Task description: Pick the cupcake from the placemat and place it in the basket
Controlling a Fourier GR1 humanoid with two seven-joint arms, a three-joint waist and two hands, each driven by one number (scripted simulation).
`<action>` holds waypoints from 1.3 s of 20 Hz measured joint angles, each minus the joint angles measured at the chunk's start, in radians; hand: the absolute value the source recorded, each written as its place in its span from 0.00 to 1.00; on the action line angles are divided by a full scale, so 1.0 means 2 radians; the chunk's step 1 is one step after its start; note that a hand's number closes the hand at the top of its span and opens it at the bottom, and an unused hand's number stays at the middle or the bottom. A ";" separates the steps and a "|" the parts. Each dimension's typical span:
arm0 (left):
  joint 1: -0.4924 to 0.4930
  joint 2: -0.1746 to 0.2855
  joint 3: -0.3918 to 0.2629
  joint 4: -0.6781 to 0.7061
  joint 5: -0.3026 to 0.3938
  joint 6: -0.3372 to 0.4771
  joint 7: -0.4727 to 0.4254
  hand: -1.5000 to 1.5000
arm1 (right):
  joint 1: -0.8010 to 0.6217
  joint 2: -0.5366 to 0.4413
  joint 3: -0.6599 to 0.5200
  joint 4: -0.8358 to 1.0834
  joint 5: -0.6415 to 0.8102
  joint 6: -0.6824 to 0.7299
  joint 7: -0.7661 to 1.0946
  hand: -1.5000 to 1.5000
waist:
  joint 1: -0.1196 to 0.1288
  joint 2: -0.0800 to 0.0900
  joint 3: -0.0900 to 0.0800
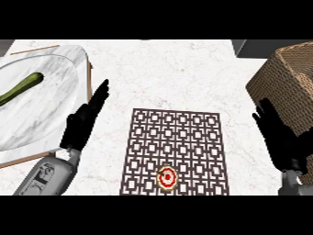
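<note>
While my left hand (84,121) and right hand (284,137) hover straight-fingered, holding nothing, the cupcake (167,177) sits untouched by the placemat's (179,133) near edge. Reaching is the step, I judge: right hand down around it, then over to the basket (301,73) at the counter's right edge.

One view looks out from the robot's head, steeply down onto the marble counter (179,69). It faces forward, away from the robot's body. Both grey forearms enter from the lower edge, the left robot hand (84,121) at the view's left and the right robot hand (287,142) at its right, unmirrored. The camera sits close: the counter fills nearly the whole frame, with its far edge running just under the top. The brown lattice placemat (176,137) lies centre-low and reaches the lower border. The left border cuts the marble plate (23,119), and the right border cuts the wicker basket (294,78).
</note>
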 measured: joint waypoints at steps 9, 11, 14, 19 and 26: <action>0.021 0.046 0.051 0.021 0.000 0.009 0.032 0.50 | -0.012 0.080 0.036 -0.082 -0.003 0.083 -0.236 0.00 | -0.005 -0.006 0.004; 0.025 0.052 0.056 0.026 0.003 0.008 0.038 0.50 | -0.008 0.101 0.068 -0.107 0.036 0.068 -0.296 0.00 | -0.006 -0.007 0.003; 0.028 0.058 0.064 0.030 0.006 0.007 0.044 0.50 | 0.022 0.118 0.129 -0.133 0.097 -0.005 -0.362 0.00 | -0.011 -0.007 0.002; 0.030 0.067 0.075 0.030 0.008 0.007 0.052 0.50 | 0.090 0.104 0.174 -0.156 0.234 -0.122 -0.339 0.00 | -0.024 -0.007 0.000; 0.034 0.074 0.083 0.023 0.010 0.007 0.059 0.50 | 0.176 -0.020 0.183 -0.209 0.398 -0.132 -0.201 0.00 | -0.031 -0.006 -0.003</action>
